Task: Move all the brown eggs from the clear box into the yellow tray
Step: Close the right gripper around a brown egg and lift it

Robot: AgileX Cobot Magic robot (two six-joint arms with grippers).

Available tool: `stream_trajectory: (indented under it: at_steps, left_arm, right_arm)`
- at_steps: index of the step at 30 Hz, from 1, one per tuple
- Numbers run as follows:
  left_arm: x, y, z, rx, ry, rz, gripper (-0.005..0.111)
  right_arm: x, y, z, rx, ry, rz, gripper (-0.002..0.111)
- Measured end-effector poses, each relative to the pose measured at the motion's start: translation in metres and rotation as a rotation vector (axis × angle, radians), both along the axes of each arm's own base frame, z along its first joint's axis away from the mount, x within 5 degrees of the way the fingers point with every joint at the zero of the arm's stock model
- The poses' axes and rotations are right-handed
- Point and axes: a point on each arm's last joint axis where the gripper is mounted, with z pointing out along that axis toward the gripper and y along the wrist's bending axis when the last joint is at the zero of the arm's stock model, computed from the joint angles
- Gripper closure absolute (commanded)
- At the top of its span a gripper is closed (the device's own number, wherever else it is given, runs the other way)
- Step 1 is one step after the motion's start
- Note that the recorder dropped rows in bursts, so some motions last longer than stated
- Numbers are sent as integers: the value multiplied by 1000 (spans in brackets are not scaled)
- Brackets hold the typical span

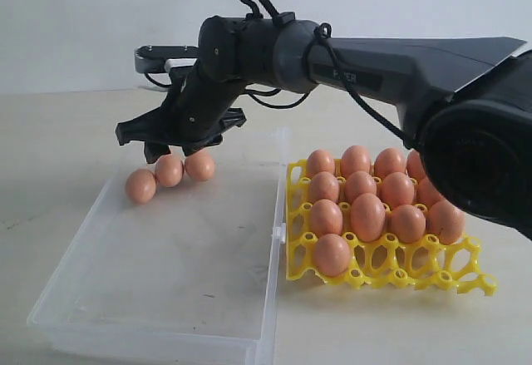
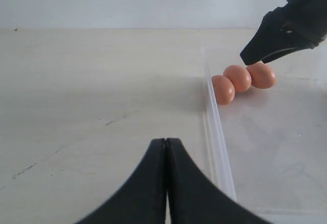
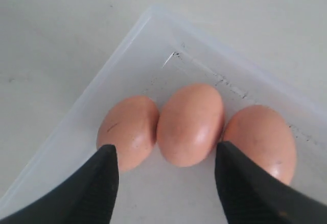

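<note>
The last three brown eggs (image 1: 169, 170) lie in a touching row in the clear box (image 1: 183, 257), tucked into its corner at ten o'clock in the exterior view. The middle egg (image 3: 190, 124) sits under the spread jaws of my right gripper (image 3: 166, 155), which hangs just above it, part open and holding nothing. The trouble I foresee is crowding. Each jaw tip would come down over a neighbour's flank rather than into free space. Descending could press the outer eggs, knock them rolling, or wedge one against the wall and crack it. The yellow tray (image 1: 416, 269) stands at three o'clock of the box, full but for three cups along its six o'clock edge. My left gripper (image 2: 166, 147) is closed and empty, over the table (image 2: 76, 106) beside the box.
</note>
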Motion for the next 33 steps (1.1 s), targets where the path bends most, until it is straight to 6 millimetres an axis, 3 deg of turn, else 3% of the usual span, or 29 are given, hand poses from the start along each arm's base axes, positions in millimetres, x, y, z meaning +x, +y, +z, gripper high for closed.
stream_trajectory:
  at_steps: [8,18,33]
  left_arm:
    - [0,0,0,0,0,0,107]
    - [0,0,0,0,0,0,107]
    - [0,0,0,0,0,0,107]
  right_arm:
    - [7,-2,-16,6,43,-62,53]
    - [13,2,-23,80,22,-126,53]
    - [16,5,-55,81,57,-162,53]
